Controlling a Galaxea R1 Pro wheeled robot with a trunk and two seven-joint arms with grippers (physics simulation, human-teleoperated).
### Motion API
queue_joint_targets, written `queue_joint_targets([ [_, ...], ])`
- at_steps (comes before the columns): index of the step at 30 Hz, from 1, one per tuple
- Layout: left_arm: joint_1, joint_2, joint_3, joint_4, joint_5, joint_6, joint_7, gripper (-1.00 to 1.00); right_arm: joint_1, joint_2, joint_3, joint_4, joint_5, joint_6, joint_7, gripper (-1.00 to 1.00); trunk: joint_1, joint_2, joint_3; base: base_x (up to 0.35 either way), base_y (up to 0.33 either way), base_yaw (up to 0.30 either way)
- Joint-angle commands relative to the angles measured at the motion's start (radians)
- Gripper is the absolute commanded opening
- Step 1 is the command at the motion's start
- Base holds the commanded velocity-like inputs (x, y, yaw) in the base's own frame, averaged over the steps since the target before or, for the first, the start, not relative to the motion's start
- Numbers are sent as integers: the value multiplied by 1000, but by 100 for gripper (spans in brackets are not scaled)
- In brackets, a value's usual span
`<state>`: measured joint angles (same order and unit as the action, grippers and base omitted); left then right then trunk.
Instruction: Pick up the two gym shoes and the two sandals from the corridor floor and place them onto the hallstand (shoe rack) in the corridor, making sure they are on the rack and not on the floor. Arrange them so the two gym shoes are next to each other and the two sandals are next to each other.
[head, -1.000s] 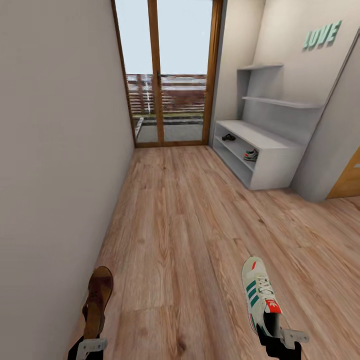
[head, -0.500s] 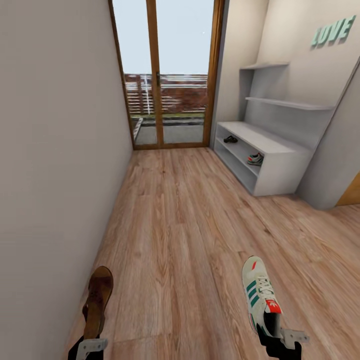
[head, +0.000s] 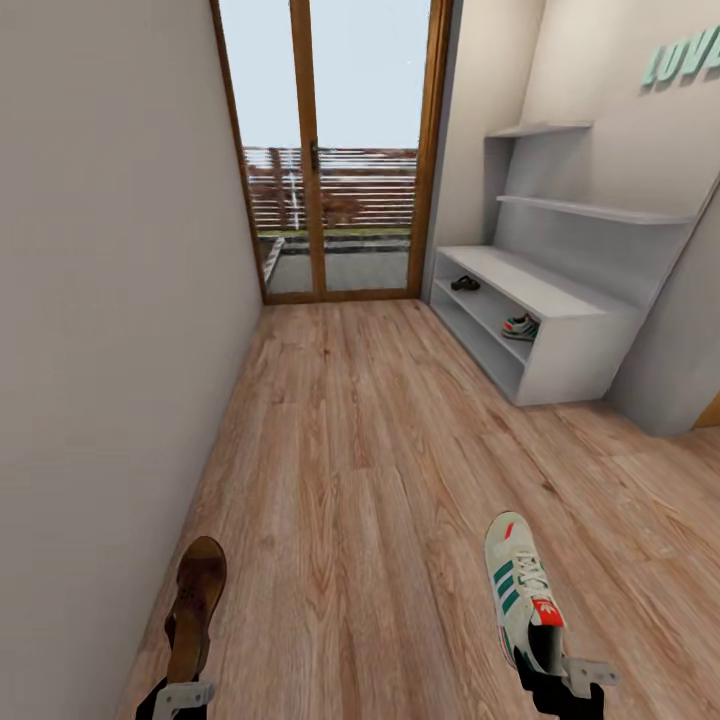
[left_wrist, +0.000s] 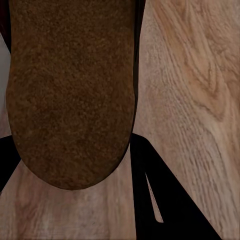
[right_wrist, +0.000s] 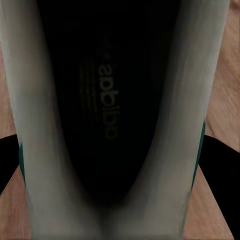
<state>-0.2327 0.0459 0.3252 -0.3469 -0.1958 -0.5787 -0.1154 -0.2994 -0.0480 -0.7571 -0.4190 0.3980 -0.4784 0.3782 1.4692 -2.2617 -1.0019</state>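
From the head camera, the left gripper (head: 178, 697) has its jaws closed on the heel end of a brown sandal (head: 195, 605), which reaches forward from the jaws above the corridor floor (head: 360, 470). The right gripper (head: 560, 680) has its jaws closed on the heel of a gym shoe (head: 520, 590), toe pointing away from the jaws, green stripes and red-orange tongue patch up. Well beyond both sets of jaws, against the right wall, stands the hallstand (head: 560, 300). In its open shelf bay sit a second gym shoe (head: 521, 326) and, farther along, a second sandal (head: 465, 284), apart from each other. A glass door (head: 325, 160) closes the corridor's far end.

In the left wrist view, the brown sandal (left_wrist: 72, 90) sits between the dark jaws, its grainy brown surface facing the camera, with floor planks (left_wrist: 195, 100) beyond.

In the right wrist view, the gym shoe (right_wrist: 115, 120) lies between the jaws, its dark insole with printed lettering framed by cream sides.
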Motion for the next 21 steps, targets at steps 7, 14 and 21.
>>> queue_joint_targets([
  [7, -1, -1, 9, 2, -10, -3, -8, -100, -1, 0, -9, 0, 4, -3, 8, -100, 0, 0, -1, 339, 0, 0],
  [14, -1, -1, 10, 2, -8, -3, -8, -100, -1, 0, -10, 0, 4, -3, 8, -100, 0, 0, -1, 339, 0, 0],
  [21, -1, -1, 11, 2, -8, -3, -8, -100, -1, 0, -10, 0, 4, -3, 8, -100, 0, 0, -1, 339, 0, 0],
])
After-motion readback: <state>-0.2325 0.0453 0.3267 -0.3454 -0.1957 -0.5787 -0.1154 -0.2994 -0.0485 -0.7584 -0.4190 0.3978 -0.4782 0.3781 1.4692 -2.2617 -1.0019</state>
